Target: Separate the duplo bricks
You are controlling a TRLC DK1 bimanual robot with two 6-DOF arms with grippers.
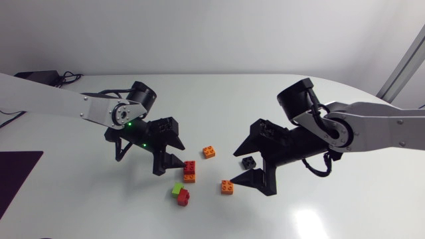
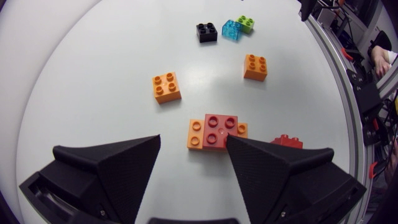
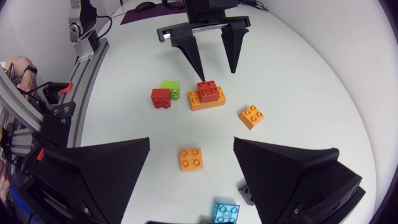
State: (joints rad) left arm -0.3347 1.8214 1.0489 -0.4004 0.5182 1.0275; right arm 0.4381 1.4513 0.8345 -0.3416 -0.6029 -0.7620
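Observation:
A red brick stacked on a longer orange brick (image 1: 190, 170) lies just ahead of my left gripper (image 1: 182, 157), which is open; in the left wrist view the stack (image 2: 217, 132) sits just beyond the gap between the fingertips of that gripper (image 2: 193, 146), untouched. My right gripper (image 1: 234, 166) faces it from the other side, open. Between its wide fingers (image 3: 192, 142) lies a loose orange brick (image 3: 191, 158), touching neither. The stack (image 3: 208, 94) is farther ahead, below the left gripper (image 3: 211, 53).
Loose bricks lie around: an orange one (image 1: 209, 151), another orange one (image 1: 227, 187), a green and a red one side by side (image 1: 179, 194), a black one (image 1: 249, 162). A blue brick (image 2: 231, 29) and a second green brick (image 2: 245, 23) sit by the black one (image 2: 206, 32).

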